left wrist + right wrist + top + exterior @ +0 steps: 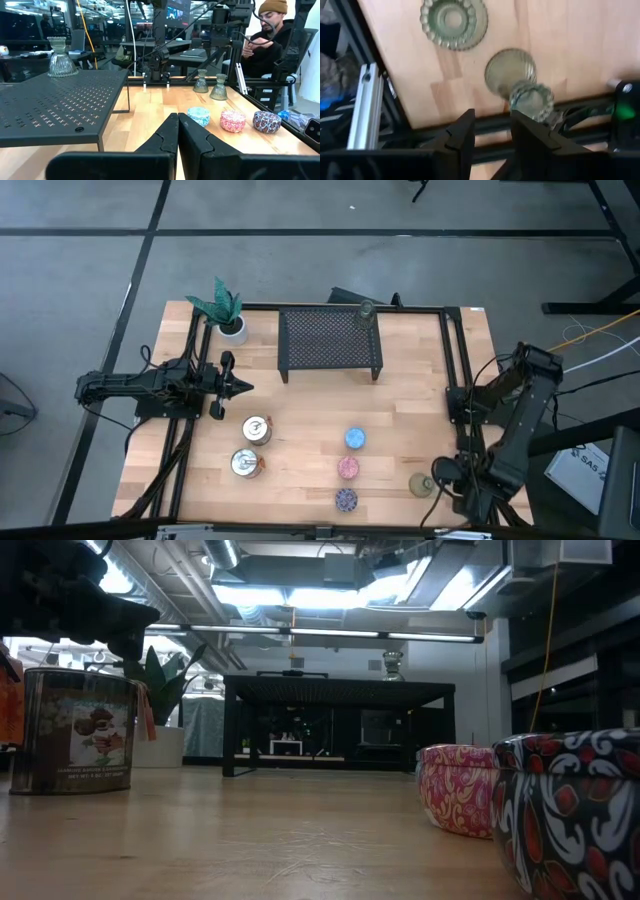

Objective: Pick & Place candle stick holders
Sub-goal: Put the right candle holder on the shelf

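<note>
My right claw hangs half open and empty over two olive-green glass candle holders at the table's near right corner. If I descend off-centre, a finger could tip the nearer holder into its neighbour or off the edge. My left claw waits shut and empty. The black mesh rack carries a third green holder; the blue tin looks lidded, contents hidden

free: bare table centre | blocked: mesh rack far side, holders near edge
</note>
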### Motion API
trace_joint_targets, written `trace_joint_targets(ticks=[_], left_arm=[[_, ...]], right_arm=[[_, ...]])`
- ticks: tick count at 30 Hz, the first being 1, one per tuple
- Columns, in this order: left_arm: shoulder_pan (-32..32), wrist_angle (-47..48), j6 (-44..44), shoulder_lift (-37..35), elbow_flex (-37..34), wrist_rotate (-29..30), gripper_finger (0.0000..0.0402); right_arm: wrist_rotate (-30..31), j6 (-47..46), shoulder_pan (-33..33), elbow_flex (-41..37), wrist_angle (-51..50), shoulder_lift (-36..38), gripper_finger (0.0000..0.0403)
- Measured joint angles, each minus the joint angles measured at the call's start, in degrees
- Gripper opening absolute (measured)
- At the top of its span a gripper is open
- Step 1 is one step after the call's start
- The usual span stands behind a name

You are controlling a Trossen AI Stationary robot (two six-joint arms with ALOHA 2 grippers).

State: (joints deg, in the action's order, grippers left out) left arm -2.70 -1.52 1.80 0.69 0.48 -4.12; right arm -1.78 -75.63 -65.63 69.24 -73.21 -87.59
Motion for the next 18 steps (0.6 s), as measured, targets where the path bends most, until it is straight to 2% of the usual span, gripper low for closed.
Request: trace_joint_targets(ticks=[11, 18], left_arm=[[0.0, -0.01, 0.01, 0.0, 0.01, 0.0, 0.0002], [0.0, 0.0, 0.01, 0.0, 0.01, 0.0, 0.0002]], right_arm=[[0.72, 0.48, -0.87, -0.08, -0.98, -2.84, 0.0126], [0.7, 0.29, -0.87, -3.99, 1.13, -2.9, 0.0126]])
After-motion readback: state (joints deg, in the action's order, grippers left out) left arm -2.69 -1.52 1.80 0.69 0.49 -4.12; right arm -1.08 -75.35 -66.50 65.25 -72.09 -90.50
